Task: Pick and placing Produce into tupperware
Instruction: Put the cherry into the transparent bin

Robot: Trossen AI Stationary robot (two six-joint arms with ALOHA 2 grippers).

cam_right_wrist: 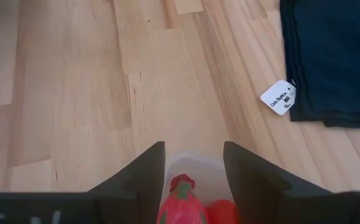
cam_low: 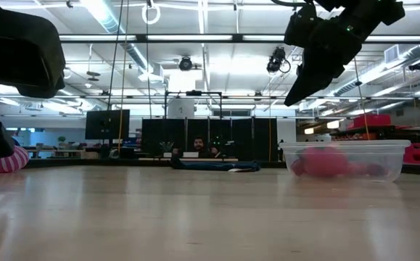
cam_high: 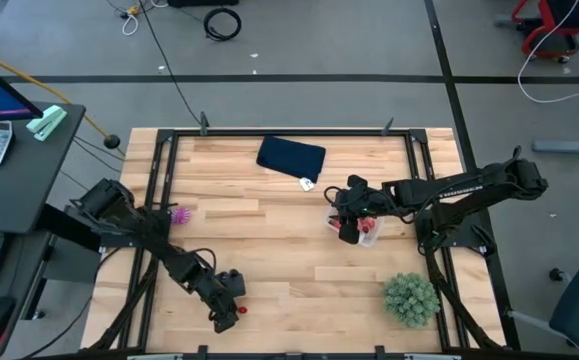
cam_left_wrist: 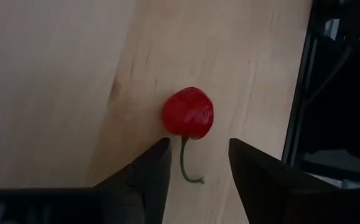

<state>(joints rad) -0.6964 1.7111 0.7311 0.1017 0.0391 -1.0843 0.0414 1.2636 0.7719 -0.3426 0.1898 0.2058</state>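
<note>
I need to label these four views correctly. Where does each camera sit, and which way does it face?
High: overhead, straight down; both arms, tupperware.
Low: table height, level; tupperware, an arm above it.
Left wrist: past the open left gripper at a red cherry.
Right wrist: past the open right gripper at tupperware, navy cloth.
High and right wrist share the cloth.

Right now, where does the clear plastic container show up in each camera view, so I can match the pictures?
High view: the container sits right of centre, under the right gripper.
Low view: at the right, on the table, pink and red pieces inside.
Left wrist view: not in it; only a red cherry shows.
Right wrist view: its rim shows between that arm's fingers.
Shared landmark: the dark folded cloth, also in the low and right wrist views.
</note>
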